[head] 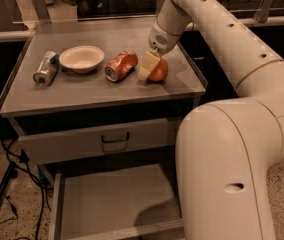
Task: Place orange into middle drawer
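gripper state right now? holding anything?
Gripper: down at the orange on the cabinet top; whether it is open or closed on it cannot be told.

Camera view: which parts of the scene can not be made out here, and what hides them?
1. Orange: its left side is hidden behind the gripper, which is down against it on the cabinet top.
2. Whether the gripper really holds the orange: cannot tell.
3. Middle drawer: its right part is hidden by the robot's arm; its front is partly cut off by the bottom edge.
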Action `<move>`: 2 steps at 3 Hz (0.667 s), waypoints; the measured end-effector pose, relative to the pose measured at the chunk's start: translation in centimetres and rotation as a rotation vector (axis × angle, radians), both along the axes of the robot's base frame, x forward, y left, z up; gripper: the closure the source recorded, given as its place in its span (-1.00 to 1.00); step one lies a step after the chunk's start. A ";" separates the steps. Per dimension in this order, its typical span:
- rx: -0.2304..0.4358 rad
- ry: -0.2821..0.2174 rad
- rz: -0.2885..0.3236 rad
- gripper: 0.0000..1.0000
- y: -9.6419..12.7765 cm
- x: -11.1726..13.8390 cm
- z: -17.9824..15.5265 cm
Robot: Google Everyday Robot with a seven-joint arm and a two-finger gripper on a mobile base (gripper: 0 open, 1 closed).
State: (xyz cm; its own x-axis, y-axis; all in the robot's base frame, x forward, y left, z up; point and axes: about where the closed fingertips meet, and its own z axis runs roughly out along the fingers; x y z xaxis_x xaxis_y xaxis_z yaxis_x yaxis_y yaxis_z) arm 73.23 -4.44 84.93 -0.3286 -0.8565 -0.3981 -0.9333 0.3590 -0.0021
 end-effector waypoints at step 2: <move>0.000 0.000 0.000 0.78 0.0 0.0 0.0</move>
